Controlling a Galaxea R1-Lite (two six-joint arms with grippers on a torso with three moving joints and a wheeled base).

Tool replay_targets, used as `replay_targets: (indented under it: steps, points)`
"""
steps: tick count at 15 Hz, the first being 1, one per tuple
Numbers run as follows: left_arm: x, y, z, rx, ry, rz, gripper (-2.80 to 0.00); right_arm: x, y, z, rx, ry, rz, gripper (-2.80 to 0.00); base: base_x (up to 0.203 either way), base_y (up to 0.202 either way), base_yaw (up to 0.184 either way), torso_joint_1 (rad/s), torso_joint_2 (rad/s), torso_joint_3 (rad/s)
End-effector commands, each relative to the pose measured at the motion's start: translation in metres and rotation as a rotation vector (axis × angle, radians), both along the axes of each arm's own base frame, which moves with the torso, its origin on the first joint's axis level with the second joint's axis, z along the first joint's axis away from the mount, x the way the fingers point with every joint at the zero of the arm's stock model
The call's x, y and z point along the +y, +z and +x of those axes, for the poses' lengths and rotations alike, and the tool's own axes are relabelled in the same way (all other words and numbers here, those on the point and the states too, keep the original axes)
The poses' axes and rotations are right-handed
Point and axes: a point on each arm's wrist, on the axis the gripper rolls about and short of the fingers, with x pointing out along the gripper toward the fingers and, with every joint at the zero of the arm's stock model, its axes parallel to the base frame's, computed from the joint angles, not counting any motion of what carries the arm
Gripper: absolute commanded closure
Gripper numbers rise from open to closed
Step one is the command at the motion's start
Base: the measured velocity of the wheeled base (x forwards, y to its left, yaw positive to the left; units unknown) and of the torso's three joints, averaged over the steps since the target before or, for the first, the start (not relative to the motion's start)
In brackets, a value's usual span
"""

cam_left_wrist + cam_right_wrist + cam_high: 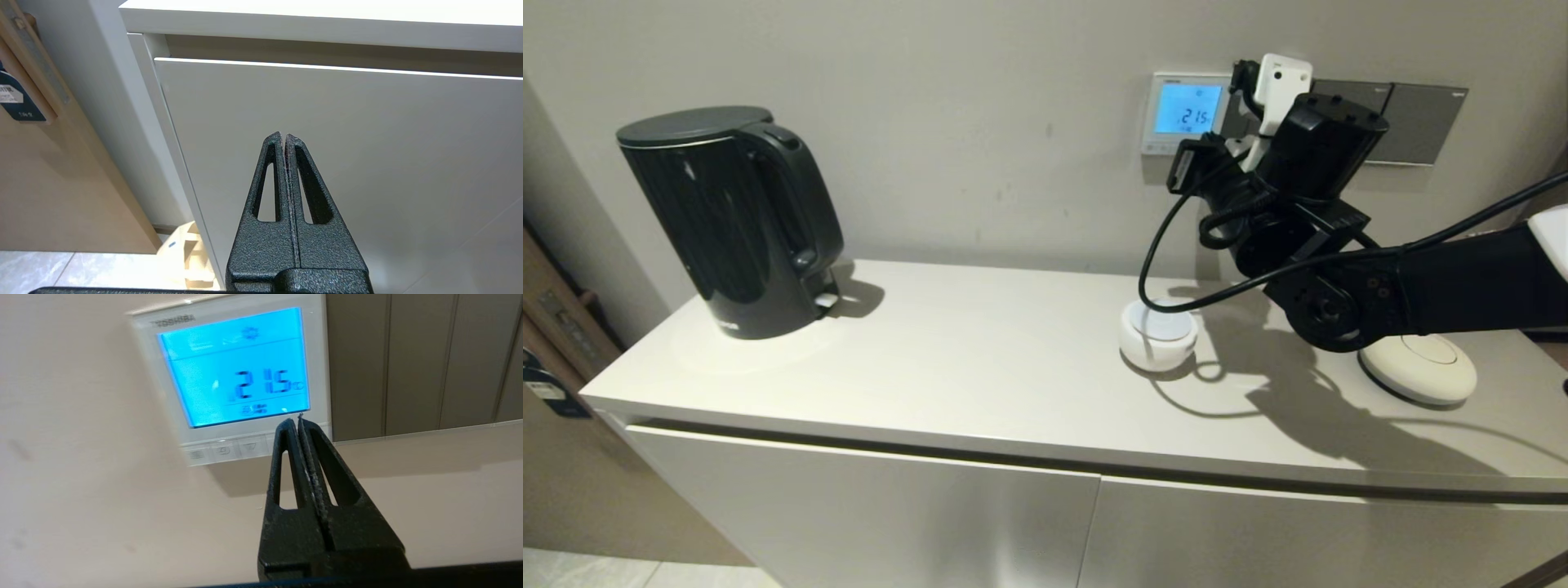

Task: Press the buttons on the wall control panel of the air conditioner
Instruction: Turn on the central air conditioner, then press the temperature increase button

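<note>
Square AC wall panel [241,381] facing out, lit blue screen, buttons [222,451] in row along lower edge, right gripper [295,421] fingers closed, tips at that edge, left gripper [284,136] closed, parked by cabinet front [367,163].

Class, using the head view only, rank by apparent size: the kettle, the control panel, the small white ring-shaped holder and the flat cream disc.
1. kettle, clearly largest.
2. flat cream disc.
3. and 4. white ring-shaped holder and control panel: look alike, and the right arm hides part of the panel, so unranked.
</note>
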Motion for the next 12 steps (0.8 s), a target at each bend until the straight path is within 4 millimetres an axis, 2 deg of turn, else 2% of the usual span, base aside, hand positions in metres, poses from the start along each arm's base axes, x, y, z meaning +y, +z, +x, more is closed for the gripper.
replay_targets:
  steps: [1, 2, 5, 12]
  points:
    - [0.0, 0.0, 0.0, -0.001, 0.001, 0.0, 0.0, 0.009, 0.004, -0.008, -0.009, 0.023, 0.008, 0.0, 0.0, 0.0, 0.0, 0.0, 0.0, 0.0]
    - [0.0, 0.0, 0.0, 0.0, 0.001, 0.0, 0.0, 0.013, 0.006, -0.008, -0.012, 0.032, 0.009, 0.0, 0.0, 0.0, 0.0, 0.0, 0.0, 0.0]
    - [0.0, 0.0, 0.0, -0.001, 0.0, 0.0, 0.0, 0.022, -0.007, 0.005, 0.005, 0.037, 0.0, 0.0, 0.0, 0.0, 0.0, 0.0, 0.0, 0.0]
    - [0.0, 0.0, 0.0, 0.0, 0.0, 0.0, 0.0, 0.029, -0.003, 0.011, -0.014, 0.045, 0.0, 0.0, 0.0, 0.0, 0.0, 0.0, 0.0, 0.0]
